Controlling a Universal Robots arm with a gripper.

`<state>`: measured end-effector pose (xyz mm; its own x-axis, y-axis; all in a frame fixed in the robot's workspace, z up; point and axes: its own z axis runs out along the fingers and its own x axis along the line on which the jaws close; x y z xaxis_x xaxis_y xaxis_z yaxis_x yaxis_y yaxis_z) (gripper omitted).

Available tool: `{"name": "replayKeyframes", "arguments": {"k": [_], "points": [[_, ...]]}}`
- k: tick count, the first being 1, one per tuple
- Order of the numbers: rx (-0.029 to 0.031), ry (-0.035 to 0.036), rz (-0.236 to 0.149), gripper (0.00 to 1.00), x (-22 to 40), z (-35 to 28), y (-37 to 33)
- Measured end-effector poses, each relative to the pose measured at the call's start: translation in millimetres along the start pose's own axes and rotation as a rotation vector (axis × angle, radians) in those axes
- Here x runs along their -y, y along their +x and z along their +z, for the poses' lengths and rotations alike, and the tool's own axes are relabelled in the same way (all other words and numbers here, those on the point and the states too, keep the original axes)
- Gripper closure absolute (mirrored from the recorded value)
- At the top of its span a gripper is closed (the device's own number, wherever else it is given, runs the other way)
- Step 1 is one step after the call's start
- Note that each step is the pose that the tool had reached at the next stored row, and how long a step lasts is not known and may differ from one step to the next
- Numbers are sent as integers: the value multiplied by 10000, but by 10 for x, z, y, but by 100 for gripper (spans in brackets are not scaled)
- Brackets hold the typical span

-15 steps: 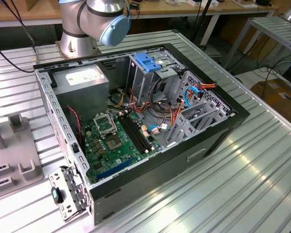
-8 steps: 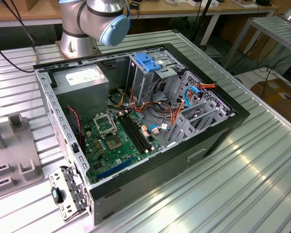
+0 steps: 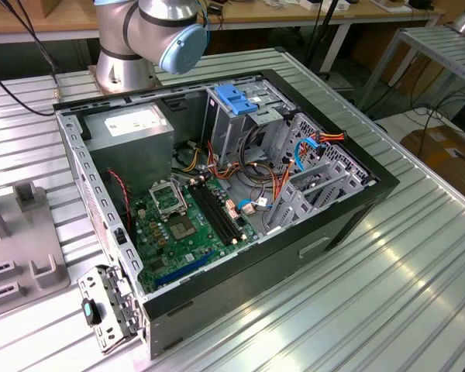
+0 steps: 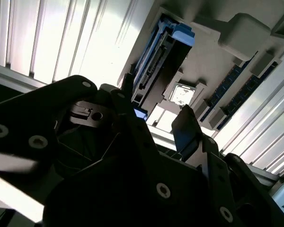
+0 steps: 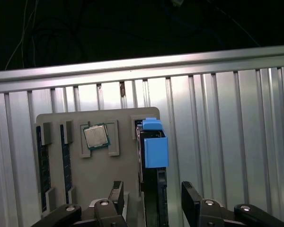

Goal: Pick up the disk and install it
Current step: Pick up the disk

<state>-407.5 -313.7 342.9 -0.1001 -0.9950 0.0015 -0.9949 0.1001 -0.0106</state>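
Upright disk still below spread hand; tray close.

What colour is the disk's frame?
The disk's frame is blue, clearest in the first wrist view.

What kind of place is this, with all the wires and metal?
Most likely a robot lab or workshop for putting computers together: a robot arm stands on a ribbed metal table beside an opened computer case, and a grey tray holds the disk and a chip.
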Motion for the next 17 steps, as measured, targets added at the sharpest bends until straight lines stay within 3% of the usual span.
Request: {"name": "replayKeyframes", "arguments": {"k": [2, 6, 11, 17], "points": [[0, 0, -7, 40, 0, 0, 0], [6, 19, -373, 40, -2, 43, -11], [12, 44, -735, 40, -22, 149, -72], [12, 44, -948, 40, -62, 252, -68]]}}
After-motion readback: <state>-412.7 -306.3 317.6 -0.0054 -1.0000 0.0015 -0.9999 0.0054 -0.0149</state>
